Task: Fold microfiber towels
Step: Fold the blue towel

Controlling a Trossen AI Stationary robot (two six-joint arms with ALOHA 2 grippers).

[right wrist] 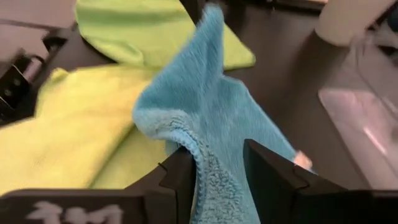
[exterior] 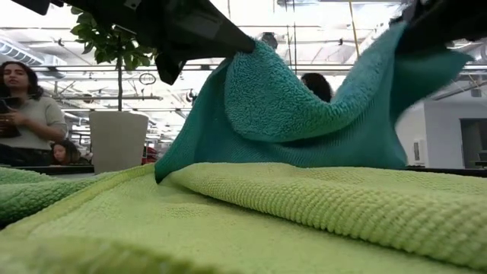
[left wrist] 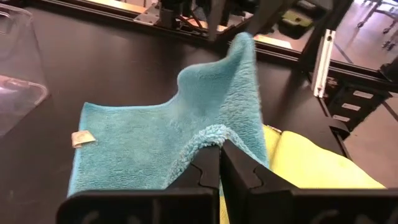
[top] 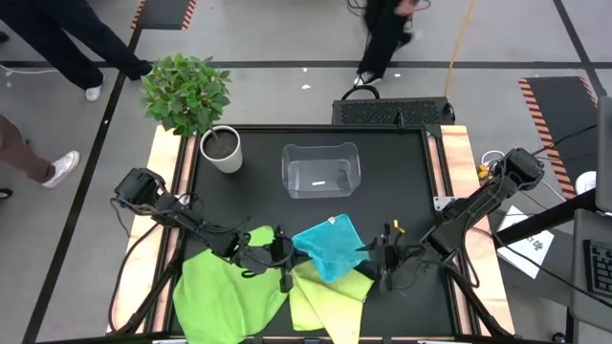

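Left hand (left wrist: 219, 163) is seen with fingers pressed together on a raised edge of the turquoise towel (left wrist: 155, 134), near the front middle of the bench (top: 402, 182). Right hand (right wrist: 217, 171) is placed at the opposite edge of the same towel; its fingers are at a fold of the cloth, and whether the fold is gripped cannot be told. In the high view the left hand (top: 285, 256) and right hand (top: 375, 256) are set either side of the turquoise towel (top: 330, 247), which is lifted at both sides and sagging in the middle. Its far corner, bearing a small tag, rests flat on the bench. Beneath its near part the pale yellow-green towel (top: 330, 296) is spread; the bright green towel (top: 225, 287) lies just to the left, overlapping it. A clear plastic bin (top: 320, 170) is seen behind the towels, apart from them, and a potted plant (top: 196, 105) at the far left corner.
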